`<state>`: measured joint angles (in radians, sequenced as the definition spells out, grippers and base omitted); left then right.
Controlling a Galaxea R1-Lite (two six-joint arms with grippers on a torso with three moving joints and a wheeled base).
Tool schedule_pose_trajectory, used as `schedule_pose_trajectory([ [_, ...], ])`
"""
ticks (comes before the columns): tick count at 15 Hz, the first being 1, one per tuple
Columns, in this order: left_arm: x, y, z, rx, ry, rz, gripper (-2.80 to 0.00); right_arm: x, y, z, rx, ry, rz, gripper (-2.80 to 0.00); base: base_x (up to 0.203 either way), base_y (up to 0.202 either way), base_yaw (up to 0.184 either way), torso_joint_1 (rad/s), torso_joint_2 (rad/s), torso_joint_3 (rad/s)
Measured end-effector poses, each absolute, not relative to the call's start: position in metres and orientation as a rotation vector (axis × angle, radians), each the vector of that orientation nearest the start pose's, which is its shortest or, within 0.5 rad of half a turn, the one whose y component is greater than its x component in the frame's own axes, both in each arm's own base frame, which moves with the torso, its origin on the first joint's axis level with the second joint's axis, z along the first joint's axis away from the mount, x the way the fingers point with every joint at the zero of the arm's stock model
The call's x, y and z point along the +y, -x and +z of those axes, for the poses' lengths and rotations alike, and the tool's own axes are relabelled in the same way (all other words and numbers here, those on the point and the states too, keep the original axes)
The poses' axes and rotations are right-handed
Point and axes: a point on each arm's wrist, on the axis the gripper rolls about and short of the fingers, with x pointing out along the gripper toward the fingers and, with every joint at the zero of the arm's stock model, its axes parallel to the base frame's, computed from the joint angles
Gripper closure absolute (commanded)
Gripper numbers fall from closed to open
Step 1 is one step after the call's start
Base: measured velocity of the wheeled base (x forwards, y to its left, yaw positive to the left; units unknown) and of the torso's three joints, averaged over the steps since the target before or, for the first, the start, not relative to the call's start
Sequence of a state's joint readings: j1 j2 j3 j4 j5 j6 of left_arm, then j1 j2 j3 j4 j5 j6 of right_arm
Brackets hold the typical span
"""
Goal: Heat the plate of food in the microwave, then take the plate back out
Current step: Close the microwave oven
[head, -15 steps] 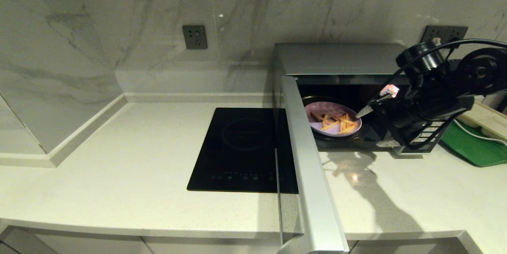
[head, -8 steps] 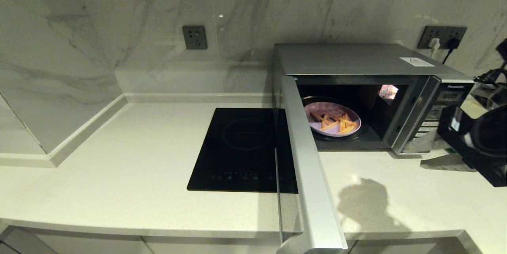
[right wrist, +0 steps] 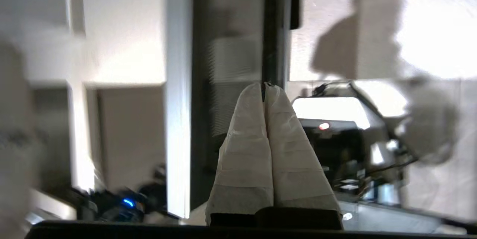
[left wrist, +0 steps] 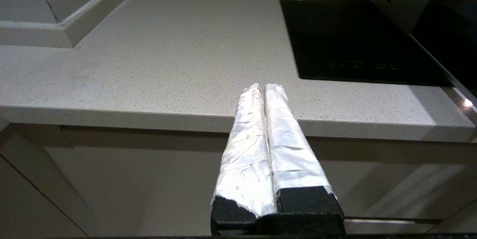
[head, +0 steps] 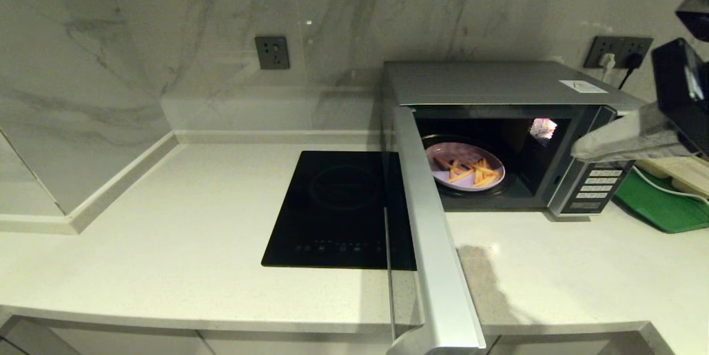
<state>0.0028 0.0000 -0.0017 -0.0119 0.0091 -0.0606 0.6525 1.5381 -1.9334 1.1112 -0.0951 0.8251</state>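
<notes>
Head view: the microwave point(head: 498, 89) stands at 2 o'clock on the countertop point(head: 166, 222), its door point(head: 432, 233) swung fully open toward 6 o'clock. The plate of food point(head: 464, 173) lies inside the cavity on the turntable. The right gripper point(head: 579, 151) hovers at 3 o'clock before the keypad point(head: 598, 189). Right wrist view alone shows its taped jaws pressed together, empty point(right wrist: 265, 88). Left wrist view alone shows the left gripper point(left wrist: 263, 87), jaws likewise closed and empty, parked above counter height, near the induction hob point(left wrist: 354, 37).
</notes>
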Motion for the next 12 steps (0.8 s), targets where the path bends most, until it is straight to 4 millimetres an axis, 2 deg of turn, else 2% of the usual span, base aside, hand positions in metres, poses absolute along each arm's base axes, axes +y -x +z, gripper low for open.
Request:
schedule_pose_trajectory([
  [3, 0.0, 0.023, 0.077, -0.013, 0.061, 0.011, 0.0, 0.179, -0.154, 0.359, 0.809, -0.303, 0.296, 0.0, 0.0, 0.0, 0.0, 0.0, 0.0, 0.0],
  [5, 0.0, 0.023, 0.077, -0.014, 0.06, 0.011, 0.0, 0.209, -0.145, 0.352, 0.761, -0.214, 0.331, 0.0, 0.0, 0.0, 0.0, 0.0, 0.0, 0.0],
  [12, 0.0, 0.023, 0.077, -0.014, 0.06, 0.011, 0.0, 0.249, -0.124, 0.342, 0.742, -0.087, 0.469, 0.0, 0.0, 0.0, 0.0, 0.0, 0.0, 0.0],
])
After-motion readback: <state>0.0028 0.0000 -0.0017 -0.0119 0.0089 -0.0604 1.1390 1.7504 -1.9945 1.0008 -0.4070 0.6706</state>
